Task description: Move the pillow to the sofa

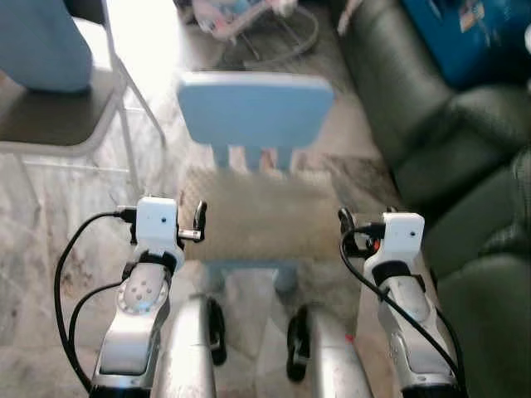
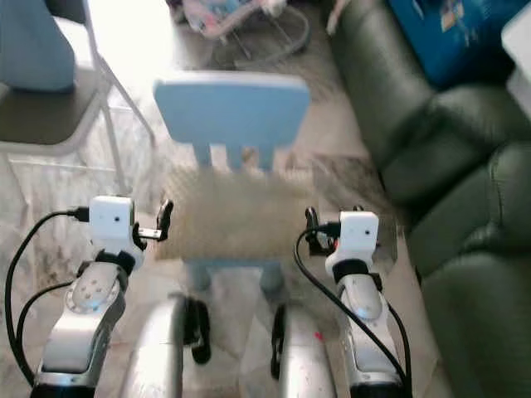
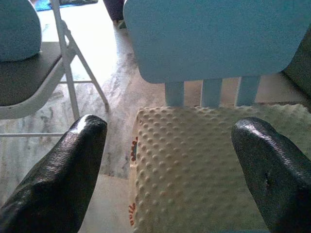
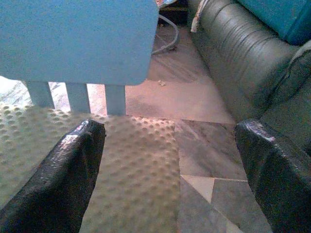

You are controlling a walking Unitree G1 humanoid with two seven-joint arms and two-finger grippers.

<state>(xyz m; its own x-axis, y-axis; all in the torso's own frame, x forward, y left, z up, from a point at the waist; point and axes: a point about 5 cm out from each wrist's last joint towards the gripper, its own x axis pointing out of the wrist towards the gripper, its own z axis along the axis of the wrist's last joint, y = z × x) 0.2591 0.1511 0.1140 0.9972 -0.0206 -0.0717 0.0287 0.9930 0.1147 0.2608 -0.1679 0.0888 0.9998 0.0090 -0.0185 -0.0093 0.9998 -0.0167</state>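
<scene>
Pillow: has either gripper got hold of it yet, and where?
Nothing is held. The pillow lies on the blue chair; the left gripper and right gripper hover with jaws open at its two ends.

Head cams downward; wrist cams close, shared blue chair (image 1: 253, 112) w/ pillow (image 3: 204, 165).

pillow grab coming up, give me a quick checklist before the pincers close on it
1. Pillow lying flat on the blue chair: ok.
2. Left pincer open, at the pillow's left edge: ok.
3. Right pincer open, at the pillow's right edge: ok.
4. Pincers touching the pillow: cannot tell.
5. Sofa close by on the robot's right: ok.
6. Free space on the sofa seat: cannot tell.
</scene>
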